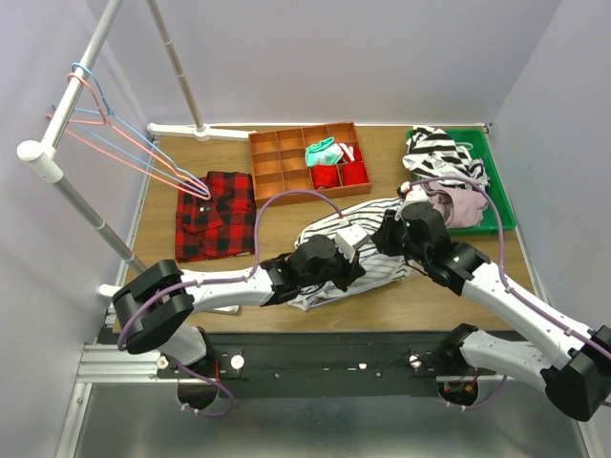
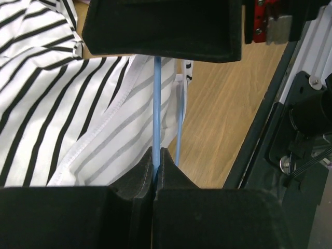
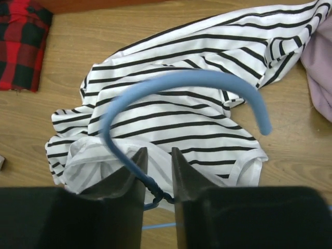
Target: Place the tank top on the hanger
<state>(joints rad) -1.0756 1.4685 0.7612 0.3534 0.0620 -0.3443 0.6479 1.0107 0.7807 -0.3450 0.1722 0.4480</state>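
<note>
The tank top (image 1: 325, 227), white with thin black stripes, lies crumpled on the wooden table between the two arms. It also shows in the left wrist view (image 2: 52, 104) and the right wrist view (image 3: 197, 104). My left gripper (image 1: 339, 264) (image 2: 156, 155) is shut on a straight wire of the light-blue hanger (image 2: 157, 104), beside the top's white hem. My right gripper (image 1: 393, 234) (image 3: 158, 155) is closing on the hanger's twisted neck, and the hook (image 3: 181, 80) curves up over the top. In the top view the hanger is hidden under the arms.
A red-black plaid shirt (image 1: 215, 215) lies at the left. An orange compartment tray (image 1: 277, 167) stands at the back. A green bin (image 1: 501, 205) at the right holds a broad-striped garment (image 1: 439, 153) and a pink one (image 1: 463, 205). A rack pole (image 1: 57, 114) carries wire hangers (image 1: 143, 153).
</note>
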